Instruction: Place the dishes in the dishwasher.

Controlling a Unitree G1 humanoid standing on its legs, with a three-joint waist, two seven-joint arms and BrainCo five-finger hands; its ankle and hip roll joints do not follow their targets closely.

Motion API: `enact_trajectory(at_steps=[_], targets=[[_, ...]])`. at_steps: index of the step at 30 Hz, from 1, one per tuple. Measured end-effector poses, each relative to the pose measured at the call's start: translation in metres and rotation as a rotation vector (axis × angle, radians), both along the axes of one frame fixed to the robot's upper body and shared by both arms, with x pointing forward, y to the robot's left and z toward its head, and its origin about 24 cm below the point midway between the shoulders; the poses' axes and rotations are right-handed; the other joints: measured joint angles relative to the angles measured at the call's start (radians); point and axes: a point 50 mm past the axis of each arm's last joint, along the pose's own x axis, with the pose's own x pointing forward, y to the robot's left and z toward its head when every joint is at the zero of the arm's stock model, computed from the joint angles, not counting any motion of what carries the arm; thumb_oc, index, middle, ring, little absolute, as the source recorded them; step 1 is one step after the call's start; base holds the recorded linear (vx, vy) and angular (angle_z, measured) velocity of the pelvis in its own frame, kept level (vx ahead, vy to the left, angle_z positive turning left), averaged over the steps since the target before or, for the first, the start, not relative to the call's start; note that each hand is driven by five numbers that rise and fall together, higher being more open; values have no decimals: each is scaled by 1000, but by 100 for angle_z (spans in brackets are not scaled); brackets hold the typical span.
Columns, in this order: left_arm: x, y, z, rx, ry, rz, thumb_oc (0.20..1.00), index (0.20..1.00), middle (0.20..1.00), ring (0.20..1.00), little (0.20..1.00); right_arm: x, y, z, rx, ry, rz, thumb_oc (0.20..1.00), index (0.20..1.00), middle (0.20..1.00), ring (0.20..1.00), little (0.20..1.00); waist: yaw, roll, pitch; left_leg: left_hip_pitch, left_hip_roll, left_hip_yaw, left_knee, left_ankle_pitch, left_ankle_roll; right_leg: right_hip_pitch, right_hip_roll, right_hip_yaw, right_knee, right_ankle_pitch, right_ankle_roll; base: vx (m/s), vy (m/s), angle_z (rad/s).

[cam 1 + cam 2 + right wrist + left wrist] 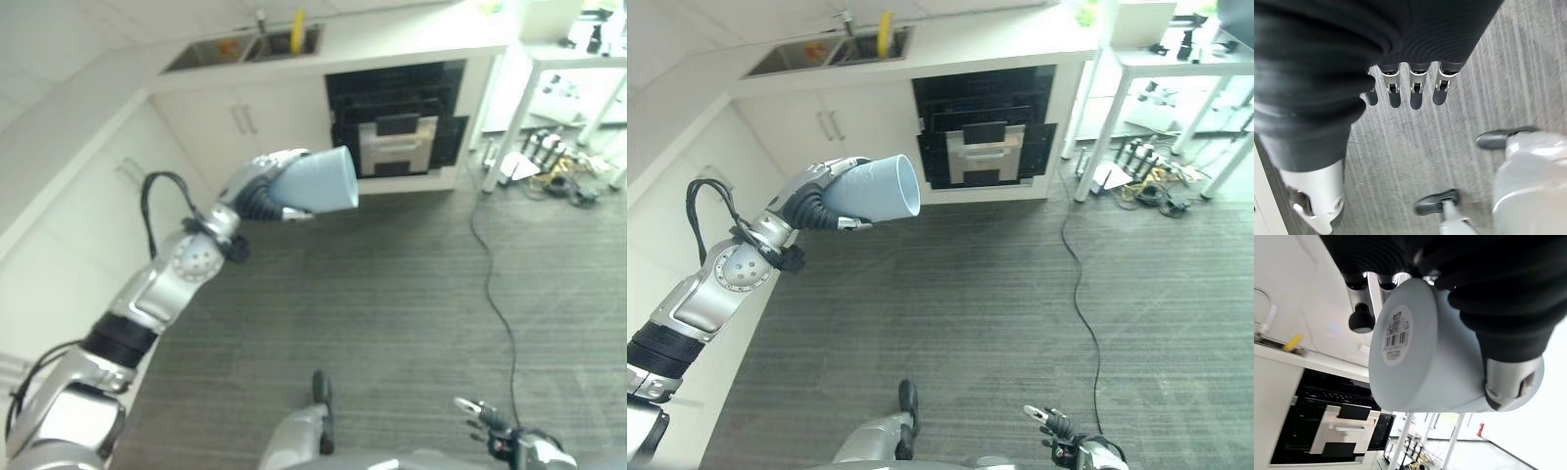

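Note:
My left hand [259, 188] is shut on a pale blue cup [318, 181], held out on its side above the carpet with its mouth turned toward the dishwasher. The left wrist view shows the cup's [1420, 357] labelled base between the fingers and the thumb [1508, 328]. The dishwasher [397, 122] is a black unit under the counter, some way beyond the cup, with its front open and a silver panel showing. My right hand [1058, 426] hangs low at the bottom right, open, its fingers [1415, 93] straight over the floor and holding nothing.
A sink [245, 47] with a yellow item [298, 29] sits in the counter at the back. White cabinets [240, 122] run along the left and back. A white table's legs [519, 108] and cluttered cables [554, 166] lie at the right. Grey carpet [411, 294] spreads between.

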Motion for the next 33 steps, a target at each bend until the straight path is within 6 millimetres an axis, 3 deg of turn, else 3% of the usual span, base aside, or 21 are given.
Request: enact_trajectory(at_steps=[1,2,3,4,5,6,7,8,11,12,13,14,15,17,19,22,24,25,27,31,33], targets=[[-2,3,-8,-3,28,13,200,200,200,200,200,-17,-3,-4,-5,41,-9,1000,1000,1000,1000,1000,-1,3,-4,14,10,68,46,-9,68,66,-9,-4,11,-34,57,534,219,-93],[-4,1,-14,-14,43,5,200,200,200,200,200,-35,-9,-6,-18,83,-26,1000,1000,1000,1000,1000,-4,16,-12,61,11,99,59,-53,169,95,8,-12,64,-58,97,494,206,-51],[-6,0,-18,-29,49,-1,200,200,200,200,200,-53,-3,-12,-12,134,-46,1000,1000,1000,1000,1000,-12,-9,-14,110,4,108,82,31,226,74,-30,-39,226,-82,121,452,187,-52],[-7,1,-20,-32,57,2,200,200,200,200,200,-63,0,-15,-4,177,-60,1000,1000,1000,1000,1000,1,-20,-13,153,-11,99,66,39,229,-3,-70,-74,353,-176,114,357,161,-85],[-7,2,-19,-34,52,10,200,200,200,200,200,-59,-2,-14,-10,169,-62,1000,1000,1000,1000,1000,15,-17,-13,184,-14,75,48,88,237,-59,-79,-64,343,-208,111,357,185,-123],[-6,6,-12,-35,30,23,200,200,200,200,200,-49,0,-13,-8,139,-57,1000,1000,1000,1000,1000,20,-10,-15,188,-12,74,64,153,193,-104,-72,-58,237,-189,114,349,206,-58],[-2,2,-4,-53,2,9,200,200,200,200,200,-55,6,-16,8,150,-60,1000,1000,1000,1000,1000,-11,-53,-16,190,-64,75,105,118,109,-87,-113,-88,168,-110,64,320,217,-7],[-2,-5,1,-62,-20,-24,200,200,200,200,200,-55,8,-16,7,148,-67,1000,1000,1000,1000,1000,-4,-53,-10,193,-94,79,139,86,109,-80,-140,-94,170,-91,107,306,223,35],[9,-12,13,-31,-38,-54,200,200,200,200,200,-49,25,-19,49,103,-131,1000,1000,1000,1000,1000,-3,-47,5,242,-115,82,172,24,144,-185,-167,-89,503,-24,170,215,156,42],[10,-19,21,-12,-61,-84,200,200,200,200,200,-48,26,-20,51,97,-139,1000,1000,1000,1000,1000,-4,-37,9,278,-113,89,151,3,159,-268,-169,-74,677,79,249,199,62,43],[9,-20,27,2,-83,-94,200,200,200,200,200,-45,30,-19,57,84,-138,1000,1000,1000,1000,1000,0,-41,10,312,-111,90,122,-10,167,-332,-175,-55,809,122,297,165,6,18],[8,-20,29,4,-91,-97,200,200,200,200,200,-41,31,-19,59,72,-134,1000,1000,1000,1000,1000,4,-43,10,332,-112,95,104,-10,167,-388,-184,-57,884,100,294,177,-32,-24],[8,-21,28,5,-85,-94,200,200,200,200,200,-33,29,-16,53,50,-125,1000,1000,1000,1000,1000,8,-20,19,366,-91,114,70,-14,168,-453,-193,-106,879,34,245,142,-80,-58],[9,-21,24,11,-65,-83,200,200,200,200,200,-21,25,-13,43,17,-114,1000,1000,1000,1000,1000,12,5,35,411,-69,152,32,-16,161,-523,-206,-175,678,-28,200,172,-157,-64],[10,-24,20,15,-51,-80,200,200,200,200,200,-21,27,-13,48,17,-109,1000,1000,1000,1000,1000,-26,-13,46,437,-73,149,32,-41,127,-551,-211,-164,327,16,185,232,-244,-8],[11,-19,19,19,-44,-48,200,200,200,200,200,-38,24,-17,48,73,-139,1000,1000,1000,1000,1000,-31,-52,52,475,-85,126,42,-89,107,-523,-242,-74,20,207,202,284,-250,13],[8,-12,7,24,-7,-27,200,200,200,200,200,-47,21,-18,48,88,-164,1000,1000,1000,1000,1000,-32,-52,52,522,-58,103,62,-151,54,-472,-238,-60,6,304,187,359,-391,18],[6,-10,-1,23,17,-21,200,200,200,200,200,-47,17,-17,36,89,-160,1000,1000,1000,1000,1000,-35,-24,51,520,-20,97,78,-180,32,-459,-205,-79,33,348,164,315,-426,43],[4,-16,-7,-9,31,-34,200,200,200,200,200,-48,9,-15,12,98,-153,1000,1000,1000,1000,1000,-53,31,46,524,73,66,118,-188,-16,-429,-129,-161,80,288,89,266,-363,59],[-2,-19,-5,-30,3,-39,200,200,200,200,200,-20,-9,-3,-39,26,-126,1000,1000,1000,1000,1000,-26,13,39,469,135,44,290,-110,-50,-395,-74,-196,123,195,13,223,-307,16],[-4,-19,-3,-43,-6,-44,200,200,200,200,200,-9,-10,1,-43,0,-113,1000,1000,1000,1000,1000,-3,0,37,328,135,-9,553,-24,-103,-388,-72,-199,153,144,-27,172,-254,7]])
